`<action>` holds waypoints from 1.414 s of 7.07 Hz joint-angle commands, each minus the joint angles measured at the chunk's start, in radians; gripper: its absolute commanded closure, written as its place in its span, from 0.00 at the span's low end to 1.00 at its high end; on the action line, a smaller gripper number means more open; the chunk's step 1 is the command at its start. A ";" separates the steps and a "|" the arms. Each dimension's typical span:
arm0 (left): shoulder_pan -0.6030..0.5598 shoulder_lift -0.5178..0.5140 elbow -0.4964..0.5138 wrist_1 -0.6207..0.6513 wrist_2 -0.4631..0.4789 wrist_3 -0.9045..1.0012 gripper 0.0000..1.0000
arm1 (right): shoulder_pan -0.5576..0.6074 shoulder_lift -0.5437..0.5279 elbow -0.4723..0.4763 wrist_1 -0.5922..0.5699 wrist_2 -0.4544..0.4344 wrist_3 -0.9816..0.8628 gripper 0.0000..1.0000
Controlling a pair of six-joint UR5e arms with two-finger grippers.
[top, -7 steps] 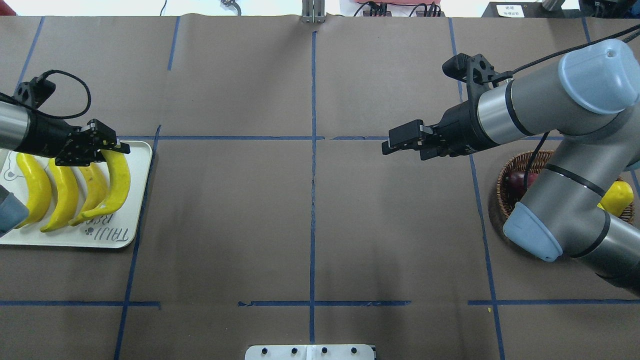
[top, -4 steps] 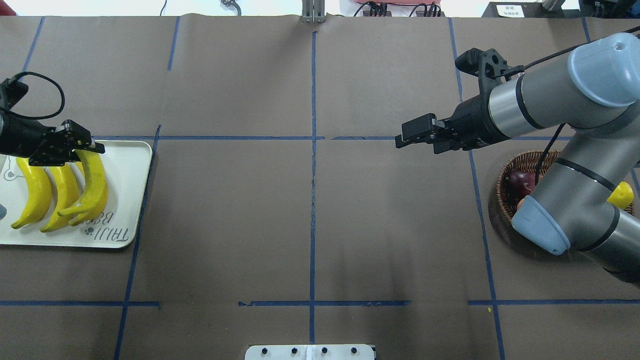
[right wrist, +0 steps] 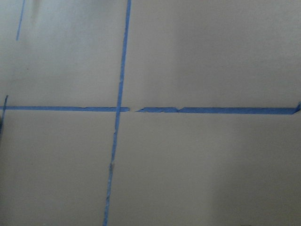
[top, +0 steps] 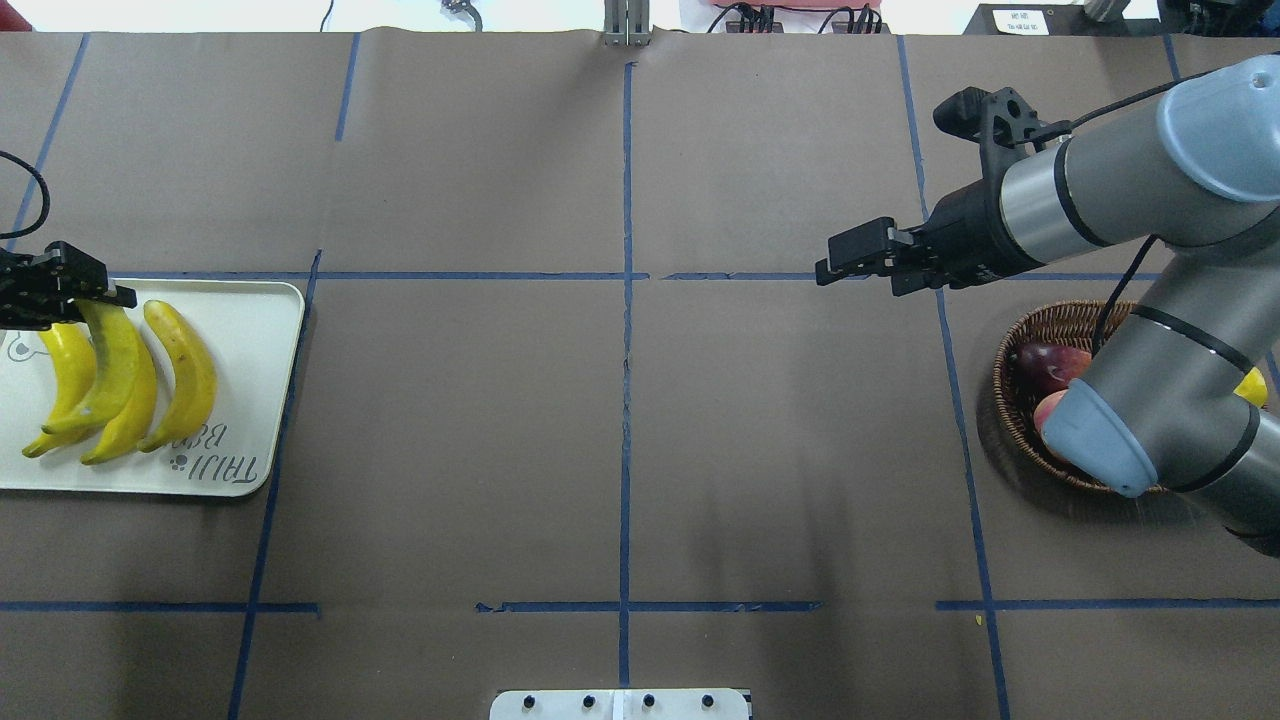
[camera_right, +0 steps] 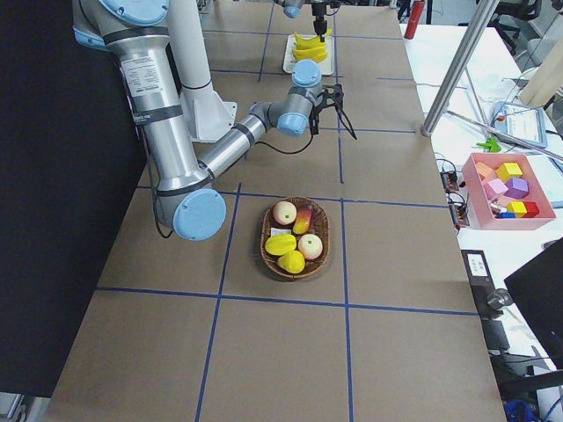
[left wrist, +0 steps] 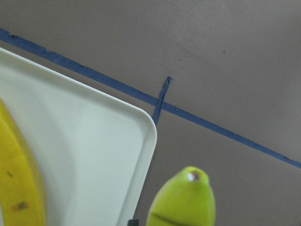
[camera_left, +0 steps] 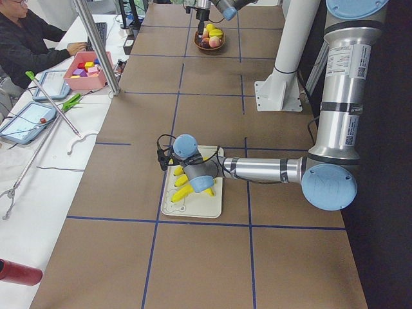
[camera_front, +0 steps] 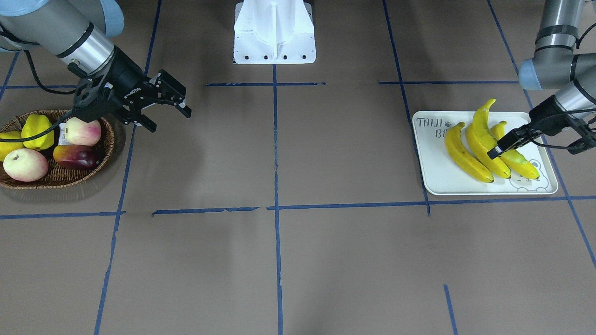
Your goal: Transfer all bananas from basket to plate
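Beneath right arm (top: 1150, 420), half-hidden basket (top: 1010, 415)

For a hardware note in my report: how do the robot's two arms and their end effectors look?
The left arm and right arm are silver-grey tubes with pale blue joint caps and black rings. The left end effector and right end effector are black, with two fingers each. A black cable loops at each wrist. White labels sit on the left arm's upright tube.

4 bananas (top: 185, 370) are over 1 white plate (top: 255, 340) on the left. 1 brown basket (top: 1060, 315) on the right holds 2 pink peaches (camera_front: 25, 164), 2 yellow fruits (camera_front: 35, 130) and 1 dark red fruit (camera_front: 77, 157).
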 commanded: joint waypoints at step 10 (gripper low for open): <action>-0.450 0.039 0.011 0.396 -0.018 0.863 0.00 | 0.530 -0.186 -0.092 -0.417 0.147 -0.926 0.00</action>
